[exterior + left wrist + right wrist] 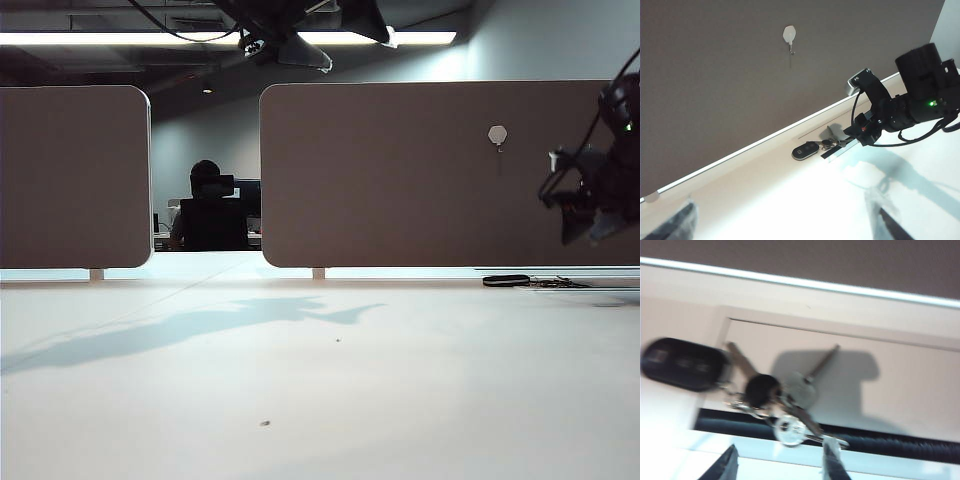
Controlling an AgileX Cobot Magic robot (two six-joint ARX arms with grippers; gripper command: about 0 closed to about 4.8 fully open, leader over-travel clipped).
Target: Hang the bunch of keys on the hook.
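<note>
The bunch of keys (785, 400) lies flat on the white table at the foot of the brown panel, with its black oval fob (682, 364) to one side. The exterior view shows it as a low dark shape (510, 281). My right gripper (780, 462) is open just short of the keys, nothing between its fingers. One fingertip (832, 460) is close to a key's end. The hook (498, 134), a pale hexagon with a small prong, sits high on the panel, also in the left wrist view (789, 34). My left gripper (782, 227) hovers open and empty, well back from the keys (815, 148).
The right arm (600, 190) hangs at the right edge, in front of the big brown panel (400, 200). A second panel (70, 180) stands at the left, with a gap between them. A dark band (900, 446) crosses the table by the keys.
</note>
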